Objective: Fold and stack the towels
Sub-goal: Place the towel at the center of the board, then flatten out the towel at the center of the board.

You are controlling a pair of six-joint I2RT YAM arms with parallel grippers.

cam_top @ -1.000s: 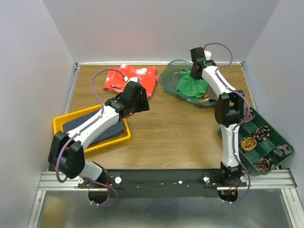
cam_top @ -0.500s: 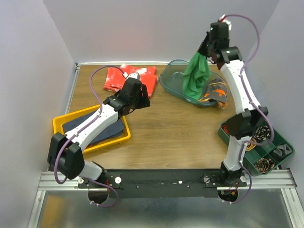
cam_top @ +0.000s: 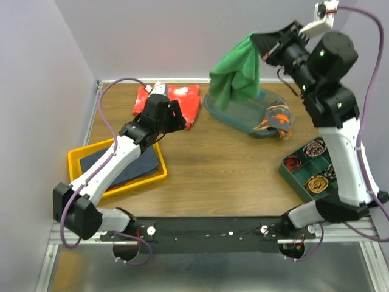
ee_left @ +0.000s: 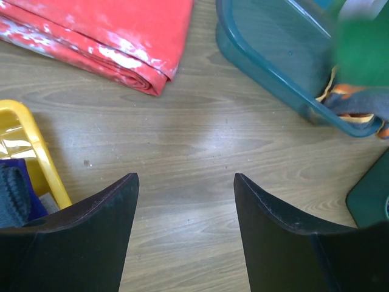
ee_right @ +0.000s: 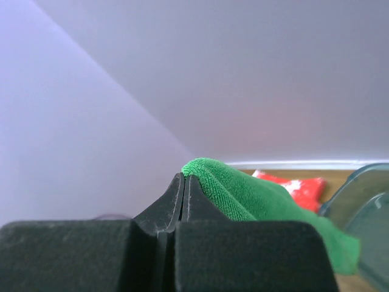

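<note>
My right gripper (cam_top: 260, 41) is raised high above the table, shut on a corner of the bright green towel (cam_top: 234, 74), which hangs over the teal bin (cam_top: 226, 113). In the right wrist view the jaws (ee_right: 185, 180) pinch the green towel (ee_right: 243, 196) at their tips. A dark grey towel with orange markings (cam_top: 276, 118) drapes over the bin's right rim. A dark navy towel (cam_top: 124, 163) lies in the yellow tray (cam_top: 115, 184). My left gripper (cam_top: 181, 120) hovers open over bare wood (ee_left: 185, 182), left of the bin (ee_left: 267, 58), with nothing between its fingers.
A folded red cloth (cam_top: 173, 99) with white specks lies at the back, just beyond my left gripper. A dark green compartment tray (cam_top: 299, 177) holding small coiled items sits at the right. Grey walls close in the table on three sides.
My right arm has lifted the green towel out of the bin, up and to the left, uncovering the grey-and-orange towel. My left arm has drawn slightly back and left.
</note>
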